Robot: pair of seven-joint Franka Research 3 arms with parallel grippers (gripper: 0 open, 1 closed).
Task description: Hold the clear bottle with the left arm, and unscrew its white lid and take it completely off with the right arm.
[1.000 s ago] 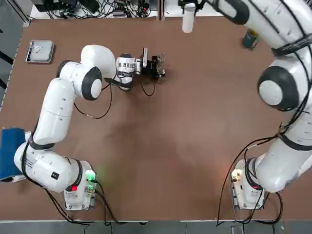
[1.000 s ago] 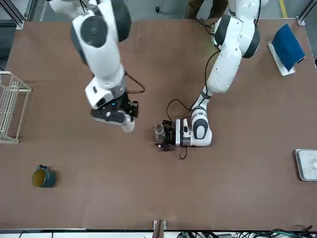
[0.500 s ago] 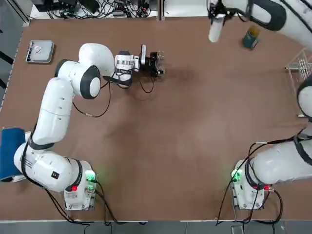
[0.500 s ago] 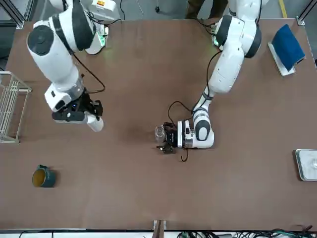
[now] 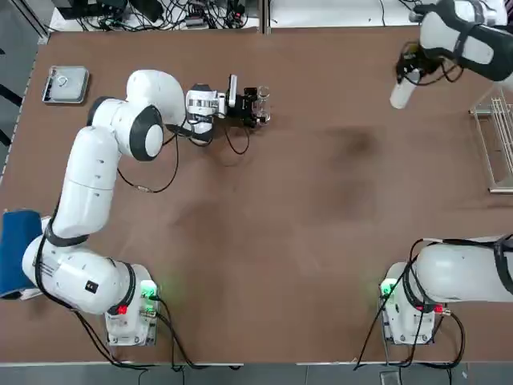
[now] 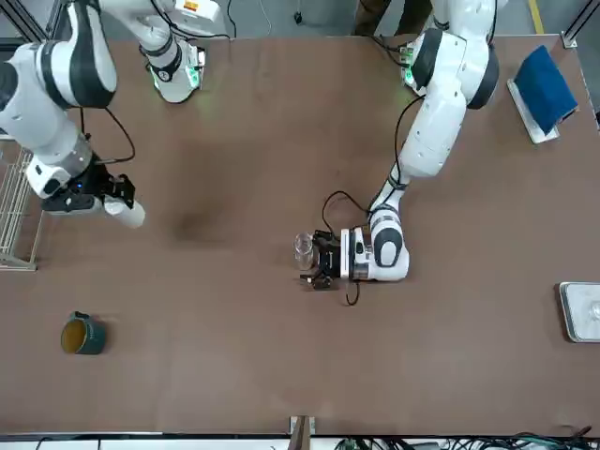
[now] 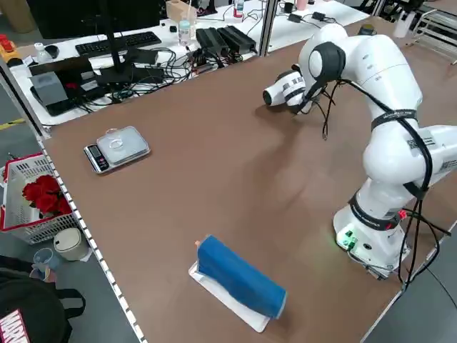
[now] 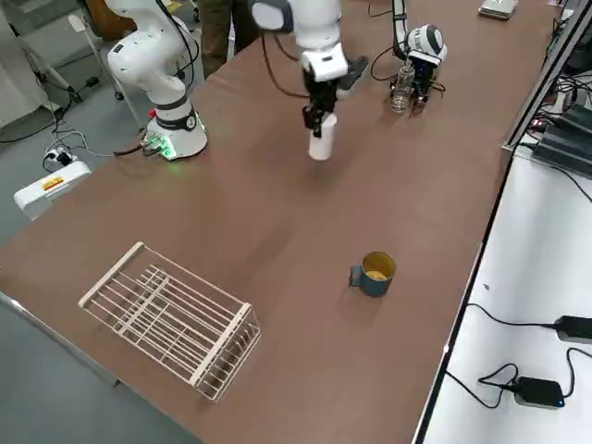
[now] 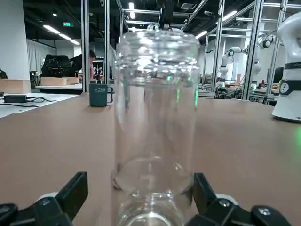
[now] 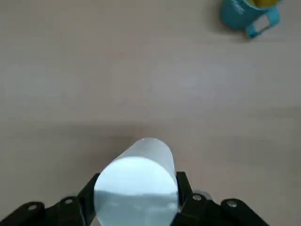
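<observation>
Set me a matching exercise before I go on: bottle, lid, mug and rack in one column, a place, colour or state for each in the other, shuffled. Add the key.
Column 1
1. Bottle
2. Lid
3. Mug
4. Rack

Column 2
A. Teal outside, yellow inside
B. Clear, standing on the table, let go by the left gripper
C. White wire frame, at the robot's right side of the table
D. Plain white, off the bottle, between the fingers of the right gripper

Pairs: 1-B, 2-D, 3-A, 4-C
</observation>
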